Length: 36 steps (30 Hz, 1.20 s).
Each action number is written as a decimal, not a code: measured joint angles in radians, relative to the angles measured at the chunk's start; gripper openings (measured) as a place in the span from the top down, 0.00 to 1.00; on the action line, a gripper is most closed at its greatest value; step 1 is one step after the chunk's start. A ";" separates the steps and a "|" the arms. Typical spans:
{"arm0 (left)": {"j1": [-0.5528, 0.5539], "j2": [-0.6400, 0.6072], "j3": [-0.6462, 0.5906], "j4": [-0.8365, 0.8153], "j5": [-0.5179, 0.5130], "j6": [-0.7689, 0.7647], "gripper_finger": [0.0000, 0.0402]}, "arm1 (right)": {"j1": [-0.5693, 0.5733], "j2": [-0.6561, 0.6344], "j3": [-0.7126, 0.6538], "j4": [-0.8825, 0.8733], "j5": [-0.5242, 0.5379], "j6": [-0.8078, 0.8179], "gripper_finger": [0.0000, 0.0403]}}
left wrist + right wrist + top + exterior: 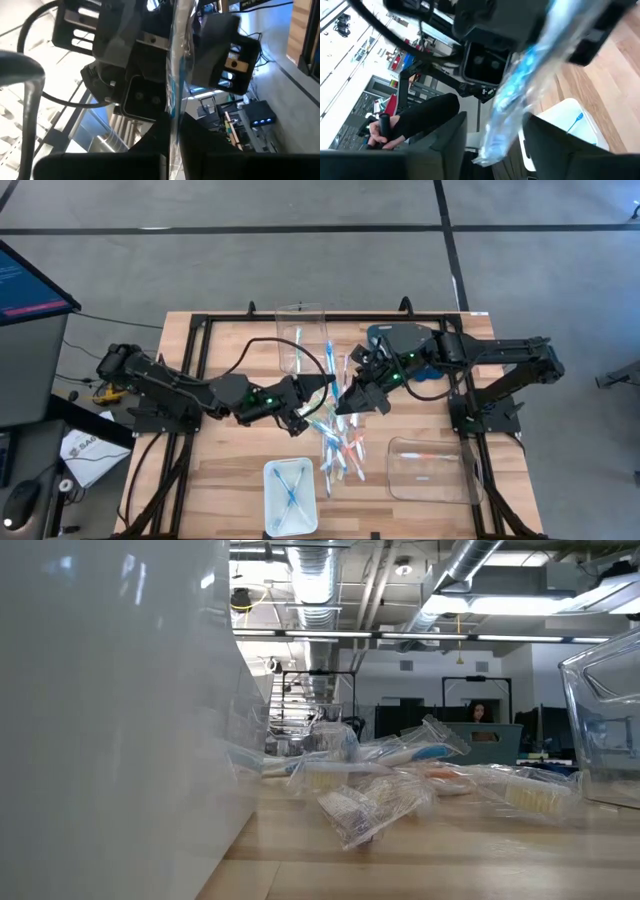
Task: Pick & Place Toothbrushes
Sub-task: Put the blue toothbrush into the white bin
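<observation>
In the low view a white container wall [110, 720] fills the left half of the frame, close to the lens. Just past it, in the middle of the wooden surface [420, 865], lies a loose heap of toothbrushes [385, 785] in clear wrappers, and a clear bin [605, 720] rises at the right edge. Far behind, a person [478, 712] sits at a desk in the room.

From above, a white tray [290, 495] at the lower centre of the frame holds a few blue toothbrushes. A clear tray [430, 470] sits at the lower right, and the heap spreads between them and upward toward the middle. A second clear bin [302, 335] stands at the upper centre, with a folded blue cloth [400, 340] to its right.

Both arms meet over the heap at the frame's centre. The left gripper [318, 388] comes in from the left, its fingers [120, 165] pressed nearly together on one wrapped toothbrush [176, 75] with blue parts, which stands up between them in the left wrist view. The right gripper [350, 395] faces it from the right. Its fingers [447, 145] stand apart on either side of the same wrapped toothbrush, and whether they touch the wrapper is not clear. In the right wrist view a person's hand [382, 131] shows at the lower left.
</observation>
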 joint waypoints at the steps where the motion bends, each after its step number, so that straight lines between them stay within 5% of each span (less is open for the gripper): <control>1: -0.004 0.000 0.000 0.000 -0.013 0.000 0.97 | 0.000 0.000 0.000 0.000 0.000 0.000 0.49; 7: -0.010 0.000 0.000 0.001 -0.116 -0.048 0.97 | 0.000 -0.008 0.000 -0.014 -0.018 -0.018 0.38; 19: -0.012 0.000 0.000 -0.120 -0.267 -0.350 0.98 | 0.010 -0.062 0.001 -0.178 0.032 -0.248 0.37; 32: -0.151 0.001 0.000 -0.591 -0.285 -0.963 0.98 | 0.105 -0.091 0.002 -0.414 0.566 -0.417 0.37; 36: -0.228 0.001 0.000 -0.645 -0.287 -1.117 0.98 | 0.115 -0.081 0.001 -0.529 0.607 -0.412 0.37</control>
